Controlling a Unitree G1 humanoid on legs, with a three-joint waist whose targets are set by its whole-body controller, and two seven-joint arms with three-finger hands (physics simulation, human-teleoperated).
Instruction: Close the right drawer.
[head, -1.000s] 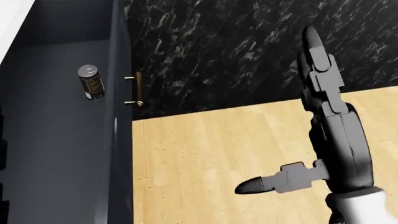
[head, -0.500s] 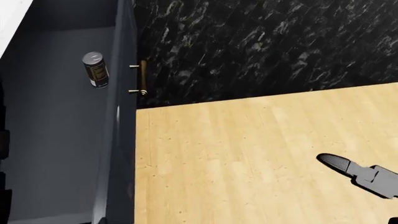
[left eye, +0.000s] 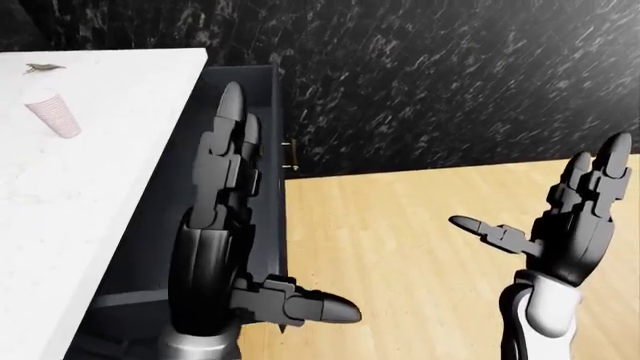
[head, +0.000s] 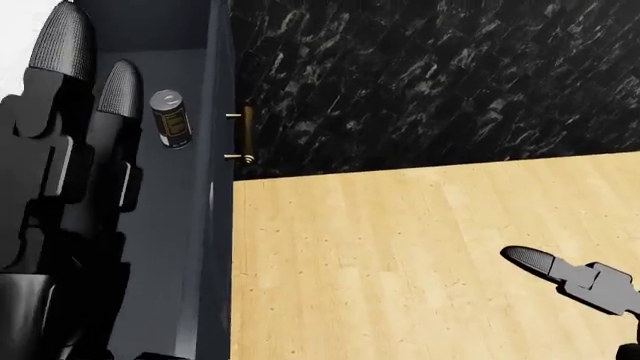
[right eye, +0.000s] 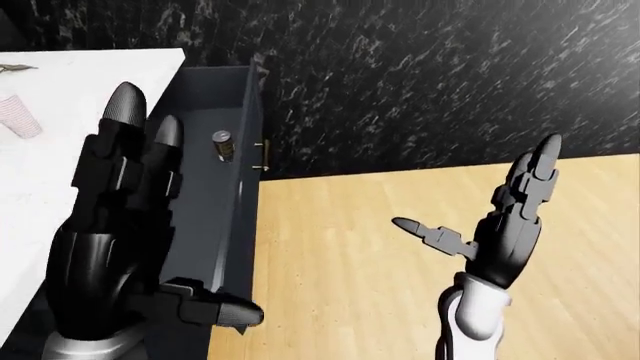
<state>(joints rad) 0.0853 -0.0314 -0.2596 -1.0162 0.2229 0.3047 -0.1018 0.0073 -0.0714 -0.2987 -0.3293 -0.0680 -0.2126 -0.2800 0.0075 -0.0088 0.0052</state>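
A dark drawer (right eye: 215, 112) stands pulled out from under a white desk (left eye: 90, 150), seen from above. It runs up the left part of each view, and its outer face carries a small brass handle (head: 244, 136) that points toward a black marbled wall (head: 430, 82). A small can (head: 172, 119) lies inside the drawer near the handle end. A pink paper cup (left eye: 52, 112) sits on the desk, well apart from the drawer.

The left hand (left eye: 225, 225) is raised over the open drawer with its fingers straight and spread, thumb sticking out to the side, gripping nothing. The right hand (right eye: 500, 225) is raised over the wooden floor (head: 400, 255), also with fingers spread and gripping nothing, well apart from the drawer.

Risks, as a judgement: neither hand touches the drawer face or handle yet. The left hand hangs above the drawer's inside, so lowering it there and pushing could trap the fingers between the drawer and the desk edge. A push on the thin side wall instead of the outer face could skew the drawer and jam it. A hard shove could send the can rolling.

Room to move: the floor to the right of the drawer is open, with nothing lying on it in these views, so the right hand has a free path to the outer face. The marbled wall stands near the handle end, which looks like a tighter spot; how much gap lies between handle and wall cannot be told.
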